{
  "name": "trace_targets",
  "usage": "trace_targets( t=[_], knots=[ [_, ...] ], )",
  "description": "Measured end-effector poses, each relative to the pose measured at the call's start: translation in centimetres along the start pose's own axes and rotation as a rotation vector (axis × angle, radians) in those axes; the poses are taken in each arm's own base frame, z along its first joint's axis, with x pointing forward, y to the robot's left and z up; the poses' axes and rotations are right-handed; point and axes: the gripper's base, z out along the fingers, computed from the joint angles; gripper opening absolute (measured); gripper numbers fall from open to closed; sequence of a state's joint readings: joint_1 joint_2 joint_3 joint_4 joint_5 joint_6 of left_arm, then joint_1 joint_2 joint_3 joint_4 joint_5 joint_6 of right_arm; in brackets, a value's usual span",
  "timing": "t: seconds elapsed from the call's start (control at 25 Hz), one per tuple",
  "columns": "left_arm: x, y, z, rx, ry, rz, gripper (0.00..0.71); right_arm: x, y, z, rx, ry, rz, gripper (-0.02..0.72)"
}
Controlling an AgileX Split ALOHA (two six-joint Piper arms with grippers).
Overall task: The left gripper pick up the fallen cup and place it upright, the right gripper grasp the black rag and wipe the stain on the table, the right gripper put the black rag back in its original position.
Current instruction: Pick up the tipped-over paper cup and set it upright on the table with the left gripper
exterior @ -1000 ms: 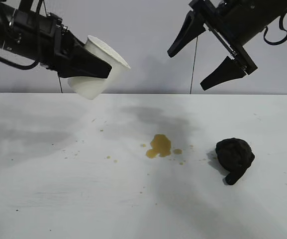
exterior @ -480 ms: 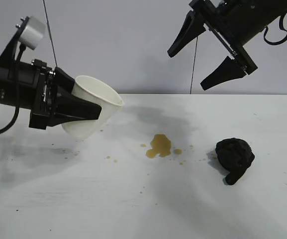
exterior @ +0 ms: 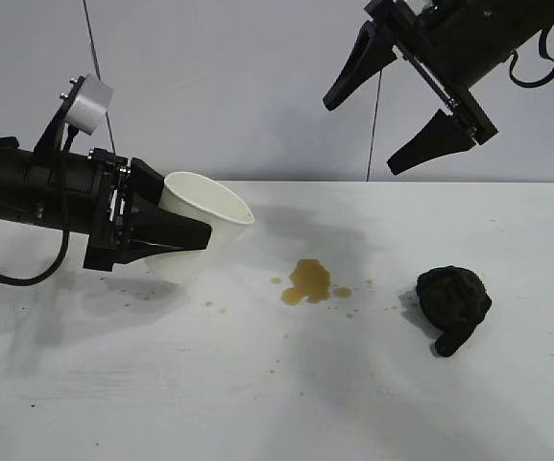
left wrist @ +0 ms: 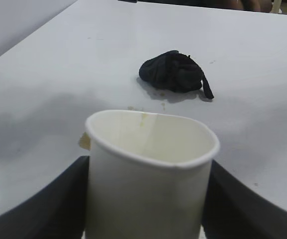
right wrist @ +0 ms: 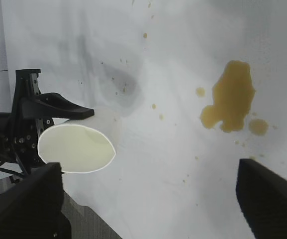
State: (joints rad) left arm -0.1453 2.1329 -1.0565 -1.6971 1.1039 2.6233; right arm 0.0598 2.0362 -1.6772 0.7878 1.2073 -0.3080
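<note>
My left gripper is shut on the white paper cup, which is tilted and held above the table at the left. In the left wrist view the cup sits between my two black fingers. The yellowish-brown stain lies mid-table, right of the cup, and shows in the right wrist view. The black rag lies crumpled right of the stain, also in the left wrist view. My right gripper hangs open and empty high above the rag.
Small droplets are scattered round the stain and towards the cup. A thin cable hangs behind the table at the back. The table's edge shows in the right wrist view.
My left gripper has come down with the cup, which is still tilted above the table. The right arm has not moved.
</note>
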Motion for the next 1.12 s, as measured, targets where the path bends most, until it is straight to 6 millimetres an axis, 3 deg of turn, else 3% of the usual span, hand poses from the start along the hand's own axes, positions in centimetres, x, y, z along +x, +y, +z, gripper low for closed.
trace_targets(
  t=[0.28,0.6,1.12],
  knots=[
    [2.4,0.5,-0.1,-0.006,0.011,-0.030,0.426,0.0,0.0,0.0,0.000,0.001,0.000,0.652],
    [4.5,1.9,-3.0,-0.083,0.009,-0.080,0.426,0.0,0.0,0.0,0.000,0.001,0.000,0.652],
    [4.7,2.1,-3.3,-0.092,0.010,-0.074,0.422,0.0,0.0,0.0,0.000,0.001,0.011,0.652]
  ],
)
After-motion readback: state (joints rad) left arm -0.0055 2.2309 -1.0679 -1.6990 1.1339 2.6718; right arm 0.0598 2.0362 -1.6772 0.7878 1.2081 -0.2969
